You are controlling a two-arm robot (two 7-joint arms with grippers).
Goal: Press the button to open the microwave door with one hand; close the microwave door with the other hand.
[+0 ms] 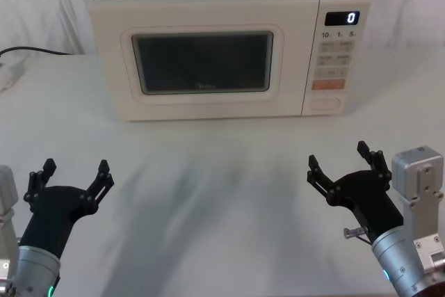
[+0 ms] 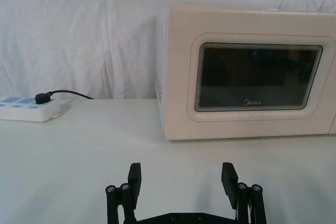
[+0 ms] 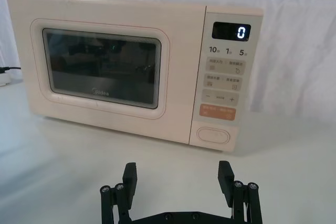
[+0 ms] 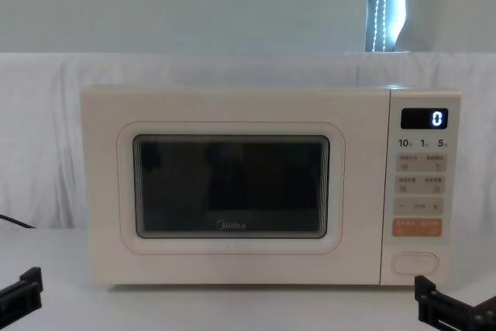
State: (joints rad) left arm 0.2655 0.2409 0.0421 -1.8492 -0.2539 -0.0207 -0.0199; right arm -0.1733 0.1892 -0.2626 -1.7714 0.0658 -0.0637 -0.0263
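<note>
Head view: the microwave door (image 1: 201, 62) sits flush and closed at the back of the worktop (image 1: 222, 172).
Button: the button (image 1: 326, 103), at the control panel's foot, looks unpressed.
Right gripper (image 1: 345, 165): jaws spread, empty, well short of it.
Left gripper (image 1: 75, 174): jaws released, empty, near the front edge.
Progress: nothing done; pressing and closing both remain.

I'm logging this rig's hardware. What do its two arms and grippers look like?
Both carry black two-finger grippers on silver cylindrical wrists with green lights. The left gripper has ridged fingertips; the right gripper has a thin cable and a silver boxy module beside it.
</note>
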